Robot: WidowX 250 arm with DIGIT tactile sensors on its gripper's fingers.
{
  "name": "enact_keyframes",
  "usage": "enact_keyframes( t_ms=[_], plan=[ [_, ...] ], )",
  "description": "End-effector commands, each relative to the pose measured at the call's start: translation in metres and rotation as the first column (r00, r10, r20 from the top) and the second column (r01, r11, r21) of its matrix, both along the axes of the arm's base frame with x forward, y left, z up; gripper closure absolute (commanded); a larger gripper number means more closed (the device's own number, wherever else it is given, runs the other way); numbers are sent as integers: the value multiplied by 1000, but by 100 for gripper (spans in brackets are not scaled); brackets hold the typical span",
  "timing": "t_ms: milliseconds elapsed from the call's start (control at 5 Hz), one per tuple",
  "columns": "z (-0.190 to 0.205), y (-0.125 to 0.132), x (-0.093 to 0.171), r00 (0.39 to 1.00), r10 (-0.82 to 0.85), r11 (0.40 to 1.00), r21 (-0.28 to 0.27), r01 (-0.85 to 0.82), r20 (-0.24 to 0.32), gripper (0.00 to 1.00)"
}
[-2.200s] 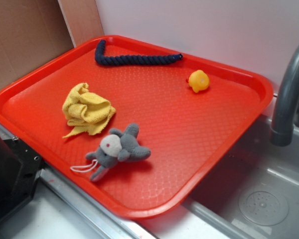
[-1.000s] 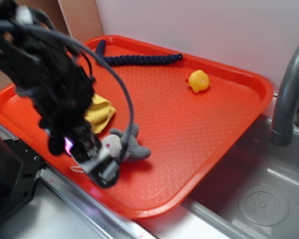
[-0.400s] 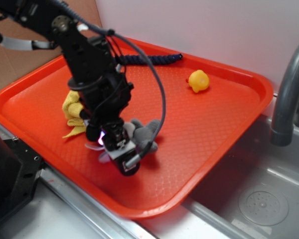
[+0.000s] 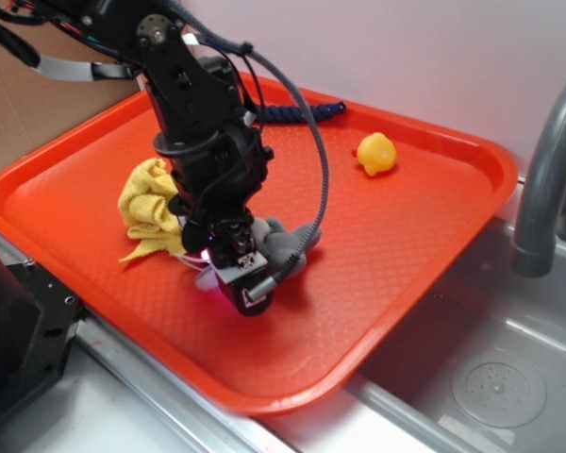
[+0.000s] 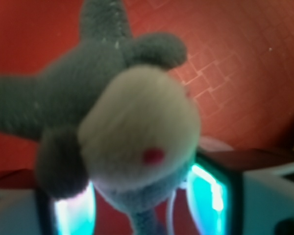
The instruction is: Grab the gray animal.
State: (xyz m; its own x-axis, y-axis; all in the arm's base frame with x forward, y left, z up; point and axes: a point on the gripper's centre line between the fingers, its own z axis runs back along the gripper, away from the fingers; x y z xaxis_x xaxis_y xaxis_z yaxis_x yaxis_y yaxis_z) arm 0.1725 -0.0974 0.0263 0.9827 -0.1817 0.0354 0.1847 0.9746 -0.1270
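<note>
The gray animal point(image 5: 108, 127) is soft and stubby-limbed, pale-faced with a red dot, pinched in the tool point(image 4: 234, 274).

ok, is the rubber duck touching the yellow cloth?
No, the rubber duck sits alone near the tray's far right side, while the yellow cloth lies well apart on the left behind the arm.

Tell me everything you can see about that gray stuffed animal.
The gray animal is a small, soft plush toy with a pale face patch, a red dot on it, rounded ears and stubby limbs. It lies on the red tray beside the yellow cloth. The gripper is down over it, its fingers on either side of the head; whether they press it yet is unclear.
</note>
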Motion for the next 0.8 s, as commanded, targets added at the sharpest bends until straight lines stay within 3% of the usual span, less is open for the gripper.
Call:
enact_keyframes(
  t_ms=[0, 200, 400, 600],
  plan=[
    [6, -7, 4, 1000, -14, 1000, 11, 14, -1, 100],
    [33, -7, 3, 1000, -26, 1000, 15, 26, -15, 100],
    [83, 3, 2, 999, -6, 1000, 10, 6, 34, 100],
    [133, 23, -10, 994, 107, 994, -5, -107, 20, 100]
  ],
)
